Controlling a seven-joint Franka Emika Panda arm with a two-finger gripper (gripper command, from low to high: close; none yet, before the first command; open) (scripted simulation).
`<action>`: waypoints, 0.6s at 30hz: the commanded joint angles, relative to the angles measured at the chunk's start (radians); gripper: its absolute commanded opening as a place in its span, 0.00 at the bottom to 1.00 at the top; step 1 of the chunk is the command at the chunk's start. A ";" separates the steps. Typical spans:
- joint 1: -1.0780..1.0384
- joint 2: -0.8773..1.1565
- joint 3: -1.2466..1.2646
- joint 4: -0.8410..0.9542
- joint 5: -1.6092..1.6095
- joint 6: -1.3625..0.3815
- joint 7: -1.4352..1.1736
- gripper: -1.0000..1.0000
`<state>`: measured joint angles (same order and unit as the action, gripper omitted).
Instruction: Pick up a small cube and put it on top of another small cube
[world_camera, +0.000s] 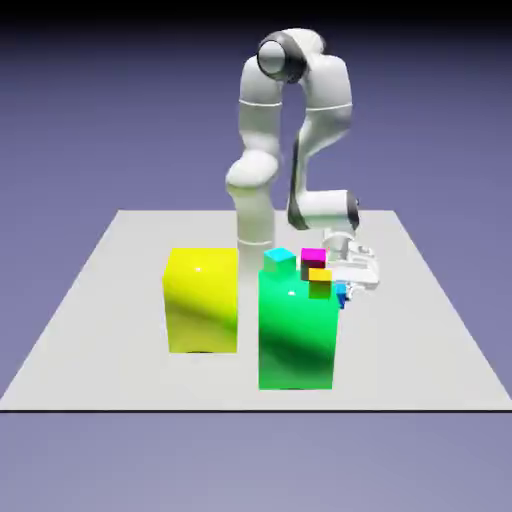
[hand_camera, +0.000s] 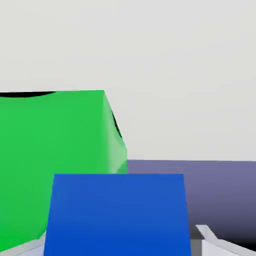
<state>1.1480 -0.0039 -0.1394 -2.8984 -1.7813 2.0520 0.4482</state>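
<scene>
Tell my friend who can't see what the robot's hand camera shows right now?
A small bright-blue cube fills the bottom middle of the picture, held in the shut gripper. Behind it, on the view's left, stands a big green block on the pale table.

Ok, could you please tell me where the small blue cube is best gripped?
Grip it on two opposite flat side faces, across the middle. The small blue cube is plain and square, so parallel faces suit the gripper, which is shut on it this way. It is probably best to come in from the open side, away from the big green block close beside it.
</scene>
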 joint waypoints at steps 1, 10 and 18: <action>-0.024 -0.022 0.023 0.007 0.040 -0.001 -0.039 0.00; -0.300 -0.266 0.245 0.059 0.432 -0.024 -0.395 0.00; -0.558 -0.490 0.448 0.103 0.780 -0.046 -0.709 0.00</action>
<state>0.5898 -0.4941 0.3085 -2.7950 -1.0001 2.0054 -0.2614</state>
